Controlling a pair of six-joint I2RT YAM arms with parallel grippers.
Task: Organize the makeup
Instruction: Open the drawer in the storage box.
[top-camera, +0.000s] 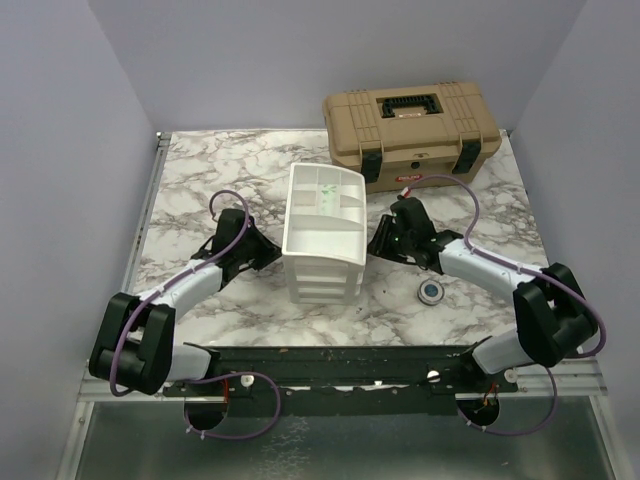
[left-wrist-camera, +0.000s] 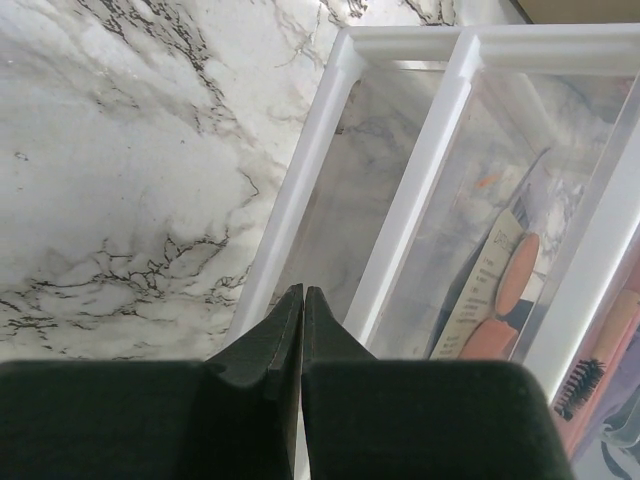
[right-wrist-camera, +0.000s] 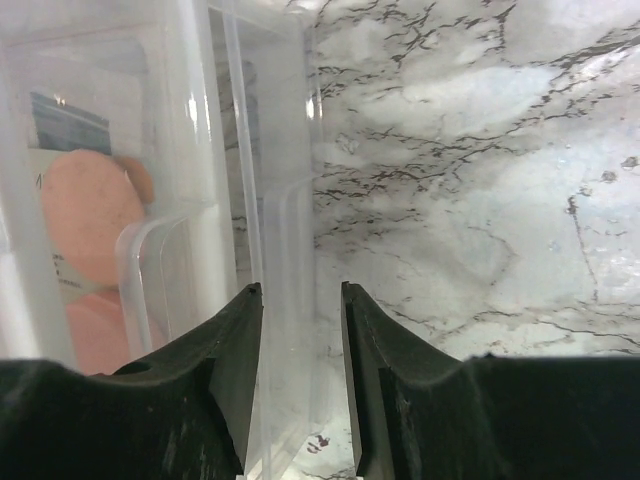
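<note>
With the left gripper (left-wrist-camera: 302, 305) shut, empty, just beside the white drawer unit (top-camera: 322, 242) at centre, the right gripper (right-wrist-camera: 300, 300) stood half-open astride a clear drawer wall (right-wrist-camera: 285, 230), probably working that drawer for the blue-centred compact (top-camera: 432, 291) lying lower right, and next needing a firm pinch and a straight pull.

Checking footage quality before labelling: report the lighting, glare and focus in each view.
Top external: even soft light, sharp throughout, only faint shadows on the marble table. Left wrist: marble crisp, the shut left claw dark and soft-edged. Right wrist: glare streaks on the clear drawer, which hazes the salmon discs inside.
</note>
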